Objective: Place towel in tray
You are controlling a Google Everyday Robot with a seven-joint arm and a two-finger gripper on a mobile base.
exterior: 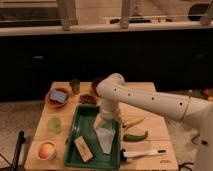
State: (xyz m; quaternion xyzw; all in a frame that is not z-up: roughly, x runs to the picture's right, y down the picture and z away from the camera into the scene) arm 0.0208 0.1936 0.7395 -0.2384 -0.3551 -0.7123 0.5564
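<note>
A green tray (80, 131) lies on the wooden table, left of centre. The pale towel (106, 139) is inside the tray, spread from just under the gripper down towards the tray's front. My gripper (104, 121) is at the end of the white arm that comes in from the right. It sits directly over the top edge of the towel, inside the tray's right half. Whether it touches the towel I cannot tell. A tan block (82, 148) lies in the tray's front left.
An orange bowl (58, 96), a dark can (75, 85), a green cup (54, 124) and a bowl holding an orange (46, 150) stand left of the tray. A banana (132, 122), a green pepper (136, 136) and a white tool (142, 153) lie to its right.
</note>
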